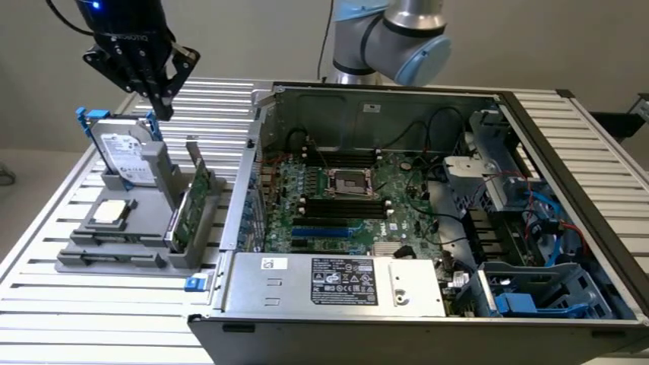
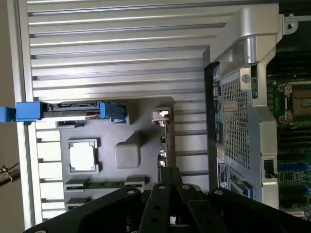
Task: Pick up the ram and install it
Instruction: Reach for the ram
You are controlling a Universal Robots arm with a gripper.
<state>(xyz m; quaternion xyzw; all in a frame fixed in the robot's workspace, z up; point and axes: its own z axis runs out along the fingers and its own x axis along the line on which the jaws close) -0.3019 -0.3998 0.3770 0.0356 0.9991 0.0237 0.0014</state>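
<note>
- While the black tool [image 1: 163, 109] hangs empty with fingers drawn together, the long thin green ram stick [image 2: 104, 183] sits edge-up in the grey moulded tray [image 2: 129, 153] below it.
- Light, stiff, fragile: probably best pinched across its flat faces at mid-length.

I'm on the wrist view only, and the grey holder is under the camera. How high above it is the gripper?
Observer: The gripper hangs well above the grey holder. Its tip is near the top of the upright hard drive and touches nothing.
Operator: The ram lies in the holder here. Are the board's slots free?
Observer: The long black slots beside the CPU socket look empty. No green stick stands in them.
</note>
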